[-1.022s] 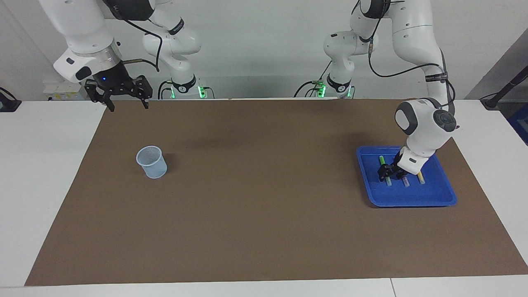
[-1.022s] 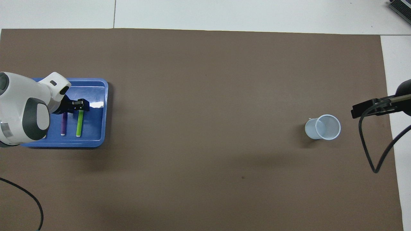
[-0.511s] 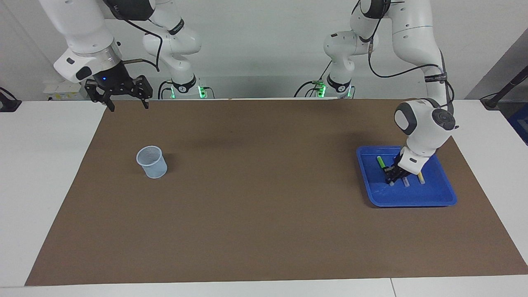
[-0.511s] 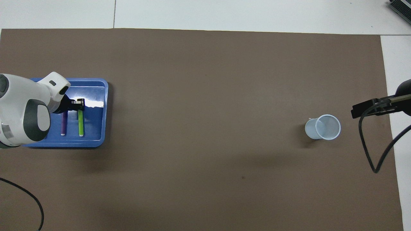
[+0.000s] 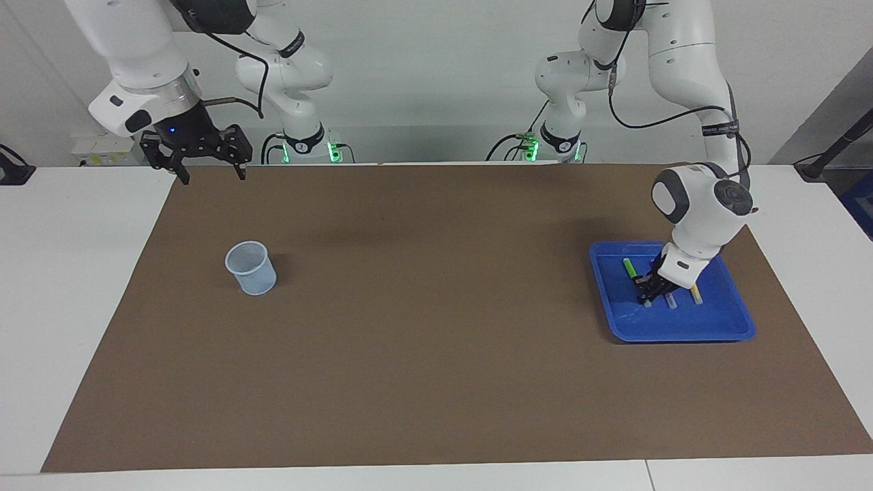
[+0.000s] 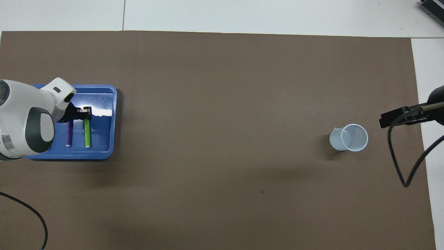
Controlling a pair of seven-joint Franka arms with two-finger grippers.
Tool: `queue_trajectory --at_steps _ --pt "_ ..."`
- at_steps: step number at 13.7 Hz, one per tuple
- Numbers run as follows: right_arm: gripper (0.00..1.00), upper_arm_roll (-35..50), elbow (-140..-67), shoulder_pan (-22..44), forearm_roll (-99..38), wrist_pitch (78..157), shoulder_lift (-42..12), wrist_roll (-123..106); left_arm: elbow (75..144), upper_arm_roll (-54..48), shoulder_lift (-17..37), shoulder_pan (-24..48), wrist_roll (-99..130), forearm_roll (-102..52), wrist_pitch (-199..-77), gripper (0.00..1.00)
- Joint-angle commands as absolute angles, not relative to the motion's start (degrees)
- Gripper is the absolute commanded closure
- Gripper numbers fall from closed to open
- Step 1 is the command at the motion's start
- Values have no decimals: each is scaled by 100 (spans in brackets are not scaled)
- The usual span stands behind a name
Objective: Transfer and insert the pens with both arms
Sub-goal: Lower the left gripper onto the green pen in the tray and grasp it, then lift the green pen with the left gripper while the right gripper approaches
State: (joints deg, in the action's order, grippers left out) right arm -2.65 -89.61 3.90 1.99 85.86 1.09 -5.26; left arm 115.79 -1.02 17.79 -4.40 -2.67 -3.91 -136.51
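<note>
Brown mat (image 5: pixel 436 327) covers the table. Blue tray (image 5: pixel 723 327) sits on the mat at the left arm's end. Pale mesh cup (image 5: pixel 251 268) stands upright on the mat, well apart from the tray, toward the right arm's end.

Left gripper (image 5: pixel 644 294) down inside the tray, fingers pinched tight on the green pen (image 6: pixel 87 133). Purple pen (image 6: pixel 69 133) lies in the tray just beside the green one; yellow pen (image 5: pixel 696 294) lies next to the purple, mostly hidden by the wrist.

Right gripper (image 5: pixel 210 172) waits raised over the mat's edge, well apart from the tray, fingers spread, empty.
</note>
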Motion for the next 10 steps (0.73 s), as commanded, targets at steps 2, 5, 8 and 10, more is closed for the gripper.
queue_trajectory --at_steps 2,5,8,10 --pt "0 -255 -9044 334 79 8675 202 -598 11225 -114 1767 -404 -203 -466 -12958 100" --pt "0 -255 -9044 334 79 8675 202 -598 10698 -114 1635 -378 -44 -466 -12026 100" --pt "0 -255 -9044 334 79 8675 202 -598 10407 -140 1504 -378 245 -457 -11480 100" --pt "0 -255 -9044 334 79 8675 202 -598 10389 -184 1345 -369 569 -466 -11295 100"
